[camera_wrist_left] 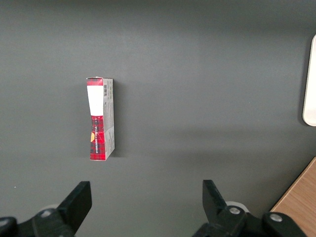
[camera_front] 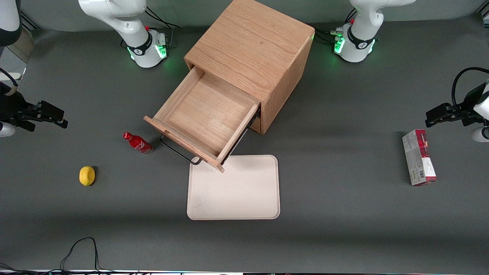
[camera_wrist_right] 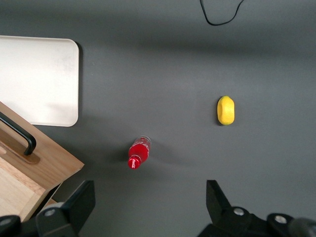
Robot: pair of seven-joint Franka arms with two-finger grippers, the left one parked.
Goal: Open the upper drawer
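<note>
**A:** How far along does the job look?

**B:** Done, I'd judge. The upper drawer (camera_front: 208,116) stands pulled well out of the cabinet (camera_front: 254,57), its shallow wooden box bare inside. Its black handle (camera_front: 179,151) points toward the front camera, and the front corner hangs just over the edge of the cream tray (camera_front: 233,189).

**A:** And the tool?

**B:** The tool (camera_front: 53,114) is well apart from the drawer, out at the working arm's end of the worktop (camera_front: 344,214), raised above it. In the right wrist view its fingers (camera_wrist_right: 79,202) stand wide, with nothing between them.

**A:** So it has no hold on the handle.

**B:** None. From that wrist camera you look down on the red bottle (camera_wrist_right: 138,153) and the lemon (camera_wrist_right: 226,110), with a corner of the drawer front and the handle at the edge of the view.

**A:** Anything left to do?

**B:** Little, as far as I can tell. The drawer might slide a bit further, but it already reads as open. The lower drawer is hidden beneath it, so I can't say how it stands.

**A:** Anything else about?

**B:** A red and white carton (camera_front: 419,157) lies toward the parked arm's end.
</note>
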